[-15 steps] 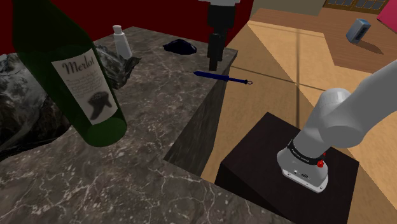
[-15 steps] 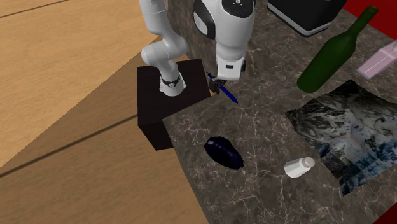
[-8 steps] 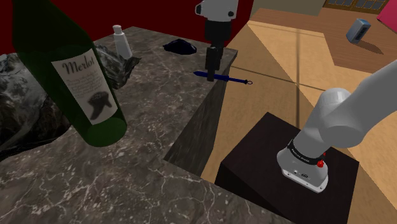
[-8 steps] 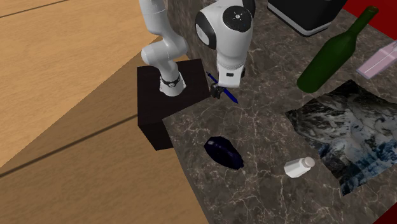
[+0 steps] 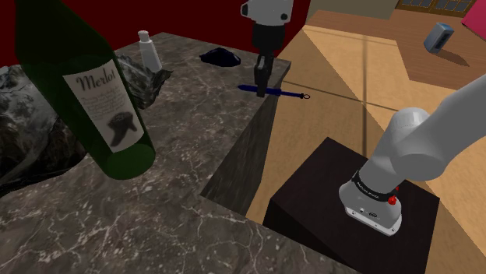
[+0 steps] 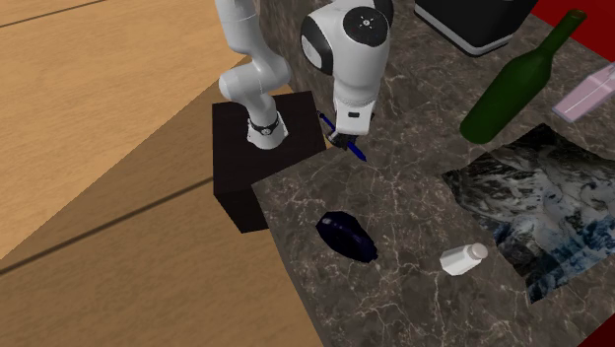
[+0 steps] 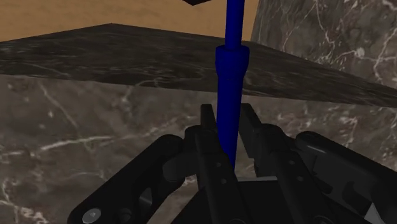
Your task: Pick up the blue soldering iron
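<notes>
The counter (image 5: pixel 179 148) carries the soldering iron (image 5: pixel 285 96) at the edge nearest the stand (image 5: pixel 311 183), with its thin tip projecting past that edge. The arm (image 6: pixel 350 49) is positioned above it, with the gripper (image 5: pixel 262 87) lowered onto the blue handle. In the wrist view the fingers (image 7: pixel 207 130) stand close on both sides of the handle and appear to clamp it.

Status: approach complete, grasp judged made. Remaining: lift the iron, which lies level on the counter.

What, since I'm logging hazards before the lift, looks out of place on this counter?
The blue soldering iron lies at the dark marbled counter's edge, its thin end poking out past the edge over the floor, while the gripper clasps its handle. Nothing else stands out.
</notes>
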`<state>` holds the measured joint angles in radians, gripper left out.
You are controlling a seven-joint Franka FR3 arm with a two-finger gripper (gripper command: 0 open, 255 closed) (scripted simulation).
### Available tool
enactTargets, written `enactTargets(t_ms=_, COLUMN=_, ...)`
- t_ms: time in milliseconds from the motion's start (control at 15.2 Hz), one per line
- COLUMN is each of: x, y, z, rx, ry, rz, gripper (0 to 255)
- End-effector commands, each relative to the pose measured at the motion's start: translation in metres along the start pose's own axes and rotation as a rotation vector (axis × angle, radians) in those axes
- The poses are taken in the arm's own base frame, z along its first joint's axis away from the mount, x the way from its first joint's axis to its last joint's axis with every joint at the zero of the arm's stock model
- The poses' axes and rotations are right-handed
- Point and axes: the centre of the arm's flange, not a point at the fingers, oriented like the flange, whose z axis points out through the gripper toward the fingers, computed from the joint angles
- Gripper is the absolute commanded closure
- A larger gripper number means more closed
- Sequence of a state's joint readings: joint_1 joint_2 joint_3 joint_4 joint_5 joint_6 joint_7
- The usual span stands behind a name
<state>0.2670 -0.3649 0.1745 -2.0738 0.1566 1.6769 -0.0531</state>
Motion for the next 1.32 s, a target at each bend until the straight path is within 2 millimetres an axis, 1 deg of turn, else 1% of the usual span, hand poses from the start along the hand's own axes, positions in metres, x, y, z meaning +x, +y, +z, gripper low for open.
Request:
enactTargets(t_ms=0, x=0.000, y=-0.009, z=0.007, rx=0.027, ry=-0.014, rz=-0.006, gripper=255)
enactTargets(t_ms=66, x=0.000, y=-0.011, z=0.007, rx=0.027, ry=-0.014, rz=-0.006, gripper=255)
enactTargets(t_ms=132, x=0.002, y=-0.004, z=0.005, rx=0.027, ry=-0.013, rz=-0.006, gripper=255)
enactTargets(t_ms=1122, x=-0.001, y=-0.011, z=-0.074, rx=0.027, ry=-0.013, rz=-0.006, gripper=255)
enactTargets(t_ms=1254, x=-0.001, y=-0.011, z=-0.075, rx=0.027, ry=-0.013, rz=-0.006, gripper=255)
